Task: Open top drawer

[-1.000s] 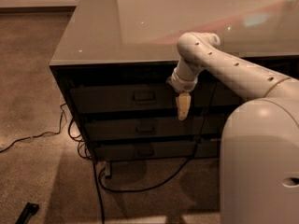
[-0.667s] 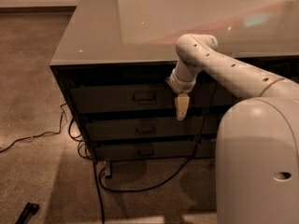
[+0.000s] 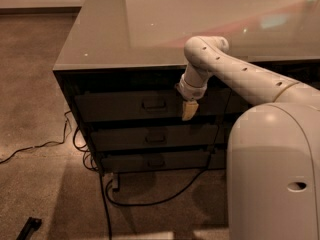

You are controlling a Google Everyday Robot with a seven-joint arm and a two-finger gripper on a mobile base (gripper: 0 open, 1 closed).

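End effector point(image 3: 189, 110): at 3 o'clock of handle point(image 3: 154, 104) — apart; spread or pressed, cannot tell.
Top drawer point(image 3: 112, 106): front beneath table point(image 3: 100, 39) edge.

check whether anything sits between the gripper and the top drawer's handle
Nothing visible does. The gripper hangs in front of the top drawer, just right of its handle, with only bare drawer front between them.

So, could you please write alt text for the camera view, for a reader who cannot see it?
The robot arm's gripper hangs in front of the top drawer, just right of its pull handle. Two more drawers sit below, and cables trail across the floor.
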